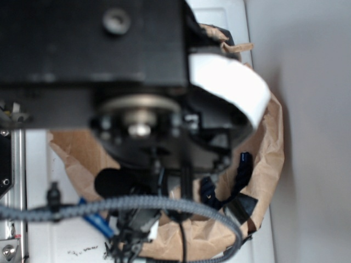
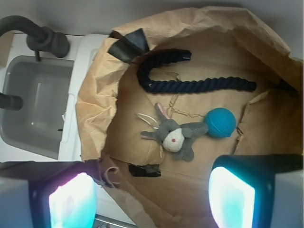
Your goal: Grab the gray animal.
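The gray animal (image 2: pixel 175 134), a small plush rabbit with a whitish face, pink-red nose and pink-lined ears, lies on the floor of a brown paper bag (image 2: pixel 102 85) in the wrist view. A teal ball (image 2: pixel 220 122) touches its right side. A dark navy rope (image 2: pixel 190 78) lies behind it. My gripper (image 2: pixel 151 199) is open and empty, high above the bag, with the rabbit a little ahead of the gap between the glowing fingertips (image 2: pixel 71 202). In the exterior view the arm hides the rabbit; only the bag (image 1: pixel 269 153) and a piece of rope (image 1: pixel 241 170) show.
A grey sink basin (image 2: pixel 38 104) with a dark faucet (image 2: pixel 42 38) lies left of the bag. Black tape patches sit on the bag rim (image 2: pixel 129 43) and floor (image 2: pixel 145 169). A grey wall runs to the right in the exterior view (image 1: pixel 312 109).
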